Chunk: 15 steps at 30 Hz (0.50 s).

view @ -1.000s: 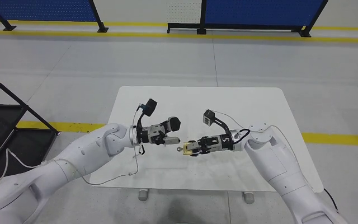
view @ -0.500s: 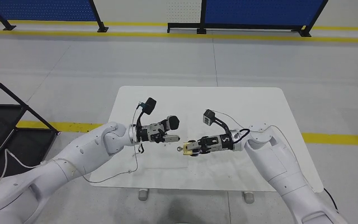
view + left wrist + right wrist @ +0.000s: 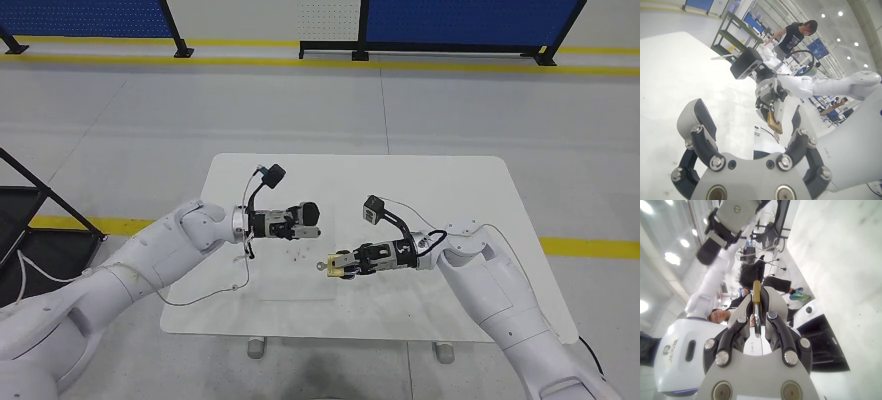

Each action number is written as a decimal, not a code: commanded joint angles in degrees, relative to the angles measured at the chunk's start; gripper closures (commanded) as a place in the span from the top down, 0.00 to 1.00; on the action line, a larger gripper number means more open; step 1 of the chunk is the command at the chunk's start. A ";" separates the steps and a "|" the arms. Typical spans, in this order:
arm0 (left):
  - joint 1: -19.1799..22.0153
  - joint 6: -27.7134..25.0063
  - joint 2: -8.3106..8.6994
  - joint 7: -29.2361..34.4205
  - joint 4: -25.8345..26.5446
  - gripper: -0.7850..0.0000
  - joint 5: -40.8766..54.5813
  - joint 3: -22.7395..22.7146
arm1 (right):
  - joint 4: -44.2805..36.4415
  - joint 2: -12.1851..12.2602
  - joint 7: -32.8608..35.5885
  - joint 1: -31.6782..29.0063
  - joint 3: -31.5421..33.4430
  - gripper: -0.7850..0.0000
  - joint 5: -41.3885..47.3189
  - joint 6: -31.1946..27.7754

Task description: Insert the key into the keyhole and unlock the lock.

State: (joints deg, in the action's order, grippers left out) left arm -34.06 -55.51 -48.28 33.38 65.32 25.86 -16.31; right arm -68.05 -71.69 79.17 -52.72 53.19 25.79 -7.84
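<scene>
**Q:** Item 1?
**A:** Lock [image 3: 774, 123], brass body, silver shackle [image 3: 757, 321]. Location: held off the white counter [image 3: 450, 190], over its middle part. Holder: right claw [image 3: 758, 295], clenched on the brass body, 1 finger on each flat side. The shackle end lies back toward the wrist and the other end points out toward the left arm.

**Q:** Item 2?
**A:** Key [image 3: 775, 134], small, silver. Location: at the lock's free end, touching it. How deep it sits in the keyhole cannot be told.

**Q:** Item 3?
**A:** Left claw [image 3: 746, 111]. Condition: released, 2 fingers [image 3: 700, 113] spread wide, nothing between them. Location: above the counter and near the lock, but apart from both lock and key. It faces the lock's free end. In the top view it sits a little nearer the counter's far edge than the right claw does.

**Q:** Anything lying on the counter?
**A:** A few small dark specks near the middle, too small to identify.
</scene>
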 commanded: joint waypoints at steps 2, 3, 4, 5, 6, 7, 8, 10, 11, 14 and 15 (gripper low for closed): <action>1.09 4.31 -0.85 13.48 -2.50 1.00 12.71 0.54 | 0.00 0.00 0.00 0.00 0.00 0.00 0.00 0.00; 1.32 5.26 -1.05 17.65 -3.07 1.00 15.43 0.61 | 0.00 0.00 0.00 0.00 0.00 0.00 0.00 0.00; 1.24 6.04 -1.23 20.74 -3.69 1.00 18.35 0.48 | 0.00 0.00 0.00 0.00 0.00 0.00 0.00 0.00; 0.80 7.52 -1.44 22.92 -3.81 1.00 21.38 0.41 | 0.00 0.00 0.00 0.00 0.00 0.00 0.00 0.00; 0.61 9.07 -1.56 24.48 -3.71 1.00 22.71 0.33 | 0.00 0.00 0.00 0.00 0.00 0.00 0.00 0.00; 0.13 9.94 -1.65 25.35 -3.85 1.00 23.43 0.26 | 0.00 0.00 0.00 0.00 0.00 0.00 0.00 0.00; -0.44 10.42 -1.73 25.82 -3.83 1.00 24.39 0.05 | 0.00 0.00 0.00 0.00 0.00 0.00 0.00 0.00; -1.70 10.58 -1.80 25.99 -3.44 1.00 24.32 -0.23 | 0.00 0.00 0.00 0.00 0.00 0.00 0.00 0.00; -2.39 10.50 -1.82 25.91 -3.31 1.00 24.64 -0.47 | 0.00 0.00 0.00 0.00 0.00 0.00 0.00 0.00; -4.35 9.46 -1.78 24.86 -2.58 1.00 25.02 -1.42 | 0.00 0.00 0.00 0.00 0.00 0.00 0.00 0.00; -4.89 9.03 -1.71 24.44 -2.44 1.00 25.12 -1.88 | 0.00 0.00 0.00 0.00 0.00 0.00 0.00 0.00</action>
State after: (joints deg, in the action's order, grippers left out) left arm -38.25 -46.02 -50.06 58.28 62.63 50.78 -17.73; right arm -68.05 -71.69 79.17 -52.72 53.19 25.79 -7.84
